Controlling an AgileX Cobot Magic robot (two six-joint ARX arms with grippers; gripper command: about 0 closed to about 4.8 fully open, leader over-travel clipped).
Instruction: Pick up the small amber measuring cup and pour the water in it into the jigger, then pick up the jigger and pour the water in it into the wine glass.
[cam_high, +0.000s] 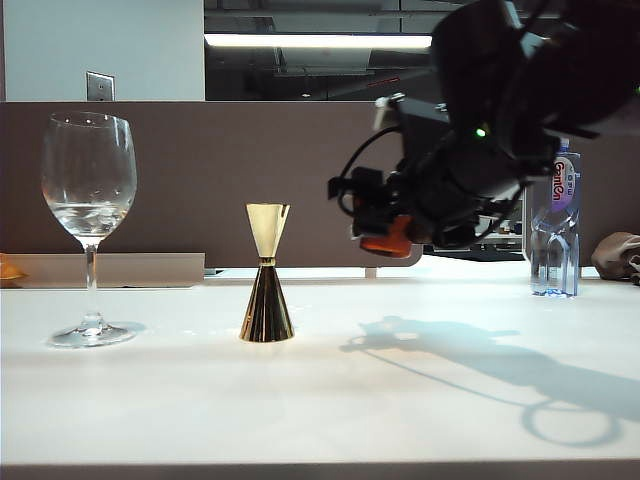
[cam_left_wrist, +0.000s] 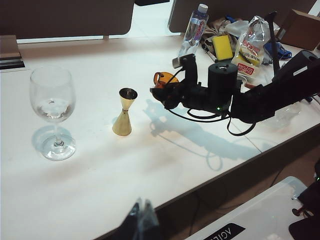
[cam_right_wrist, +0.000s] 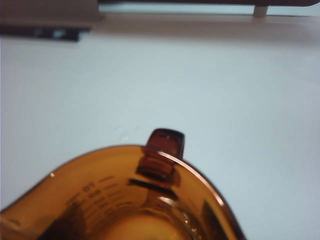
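The right pincer, clamped on the small amber measuring cup, hangs above the surface beside the jigger, likely needing its spout centred over that narrow gold mouth, with the wine glass beyond holding some water, while the left pincer is shut and empty.

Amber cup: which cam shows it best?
Right wrist view: the amber cup fills the near frame, with rim, handle and printed scale readable. Exterior view shows only an orange sliver under the right gripper, right of the jigger. Left wrist view gives a small orange patch.
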